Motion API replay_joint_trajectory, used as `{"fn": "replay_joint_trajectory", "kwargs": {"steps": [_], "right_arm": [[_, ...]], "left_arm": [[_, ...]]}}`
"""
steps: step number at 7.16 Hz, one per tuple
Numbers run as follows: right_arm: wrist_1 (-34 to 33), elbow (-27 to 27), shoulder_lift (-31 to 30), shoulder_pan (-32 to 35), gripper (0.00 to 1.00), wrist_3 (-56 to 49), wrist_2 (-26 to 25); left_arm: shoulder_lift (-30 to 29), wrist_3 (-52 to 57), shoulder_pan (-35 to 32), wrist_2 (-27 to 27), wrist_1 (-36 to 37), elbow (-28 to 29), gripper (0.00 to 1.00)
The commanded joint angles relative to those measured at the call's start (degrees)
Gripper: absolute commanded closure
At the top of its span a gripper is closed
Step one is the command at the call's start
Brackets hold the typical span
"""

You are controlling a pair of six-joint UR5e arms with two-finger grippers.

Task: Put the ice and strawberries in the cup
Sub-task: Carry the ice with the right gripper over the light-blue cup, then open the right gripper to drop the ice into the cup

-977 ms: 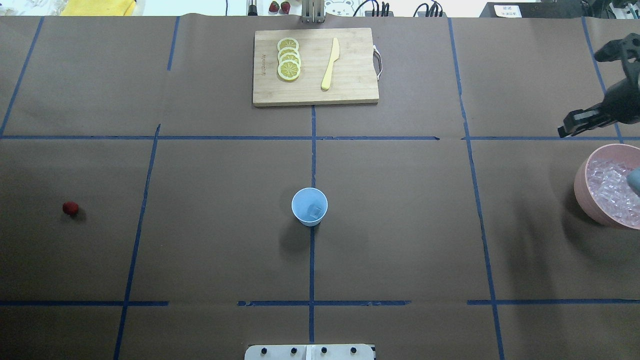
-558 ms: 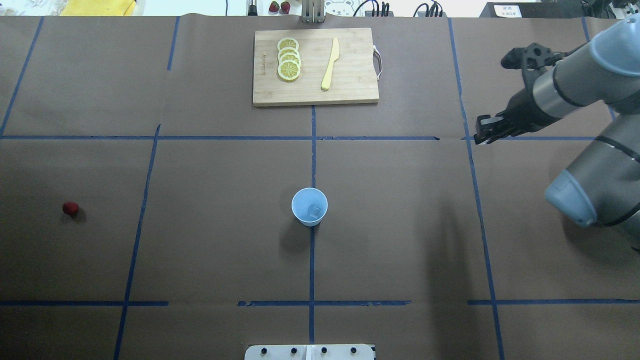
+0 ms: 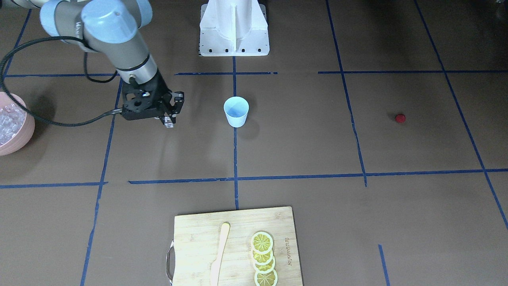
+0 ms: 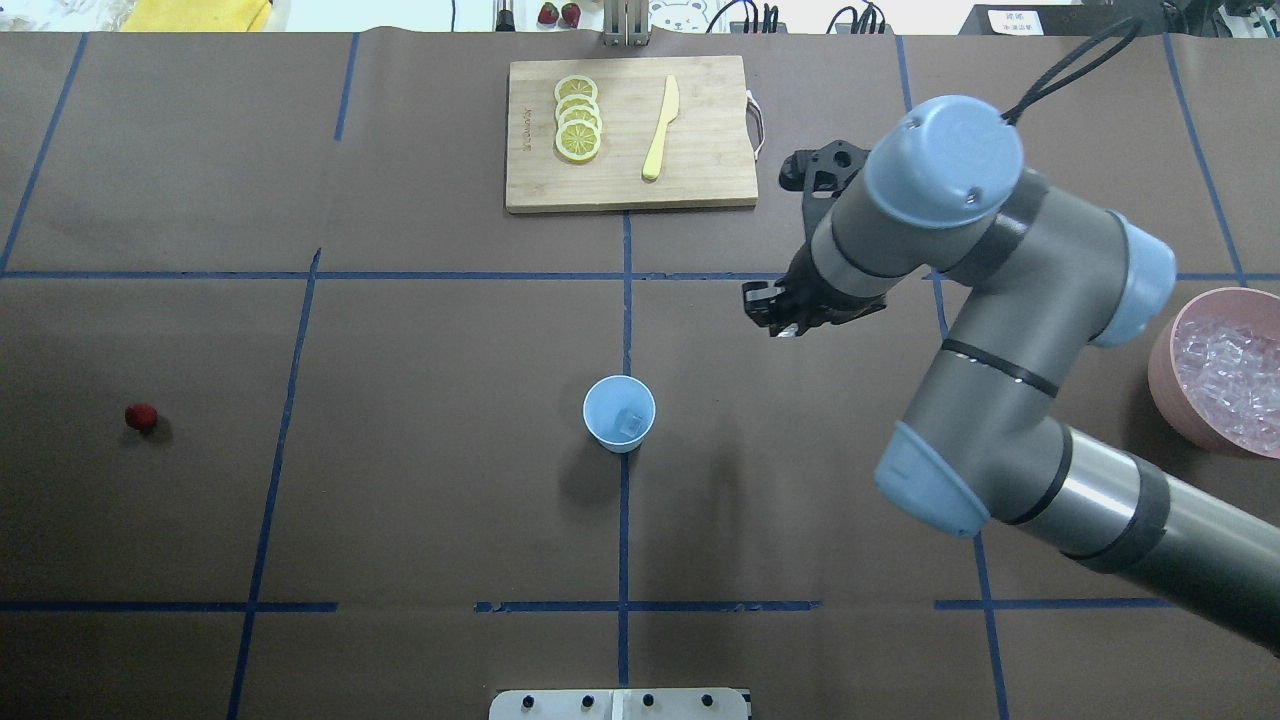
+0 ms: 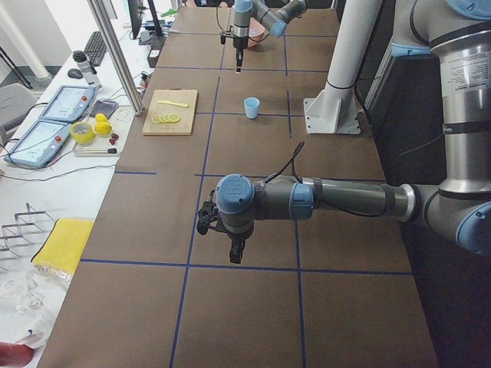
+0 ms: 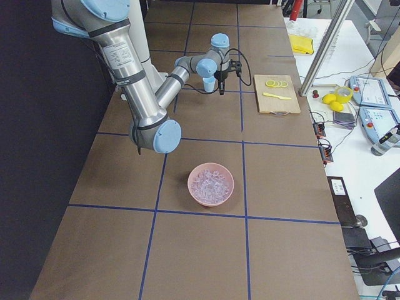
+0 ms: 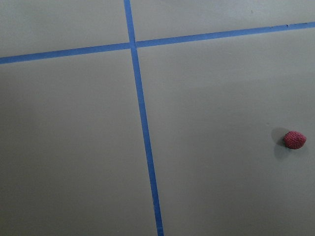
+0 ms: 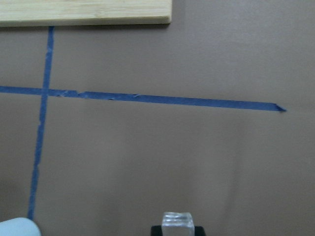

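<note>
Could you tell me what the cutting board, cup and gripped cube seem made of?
Cutting board: pale matte wood, likely bamboo, by its fine grain. Cup: smooth light-blue plastic, apparently, thin-walled. Ice cube in the right gripper: clear and glossy; real ice or acrylic, unclear.

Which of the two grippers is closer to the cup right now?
Right. The right gripper, holding ice, hangs a short way from the cup. The left gripper hangs far off, toward the table's left end.

Robotics lab. Table (image 4: 430, 500) wrapped in brown paper, marked with blue tape grid (image 4: 625, 300). Grey-blue industrial robot arms (image 5: 337, 199) on white pedestal (image 3: 234, 28). Side bench (image 5: 77, 172) carries teach pendants (image 5: 67, 102) and keyboard (image 5: 97, 47). Aluminium frame post (image 5: 116, 57) beside table.
</note>
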Motion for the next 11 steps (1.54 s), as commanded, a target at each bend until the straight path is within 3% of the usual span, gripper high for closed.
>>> {"fn": "replay_joint_trajectory", "kwargs": {"steps": [1, 3, 6, 8, 9, 10, 11], "right_arm": [[-2.7, -0.9, 5.5, -7.1, 0.98, 6.1, -6.8], [-10.7, -1.0, 10.8, -10.5, 0.98, 7.6, -9.8], [-10.9, -8.6, 16.5, -12.0, 0.97, 9.6, -12.5], [-10.6, -8.8, 16.6, -12.0, 0.9, 9.6, -12.5], [-10.5, -9.0, 16.7, -12.0, 0.31, 9.6, -12.5], [-10.5, -8.8, 16.7, -12.0, 0.02, 9.5, -12.5], [-10.5, -8.9, 16.7, -12.0, 0.01, 9.5, -12.4]], "left_arm": [[0.0, 0.0, 0.0, 0.0, 0.0, 0.2, 0.0], [0.0, 0.0, 0.0, 0.0, 0.0, 0.2, 0.0], [0.0, 0.0, 0.0, 0.0, 0.0, 0.2, 0.0], [0.0, 0.0, 0.0, 0.0, 0.0, 0.2, 0.0], [0.0, 0.0, 0.0, 0.0, 0.0, 0.2, 0.0], [0.0, 0.0, 0.0, 0.0, 0.0, 0.2, 0.0], [0.0, 0.0, 0.0, 0.0, 0.0, 0.2, 0.0]]}}
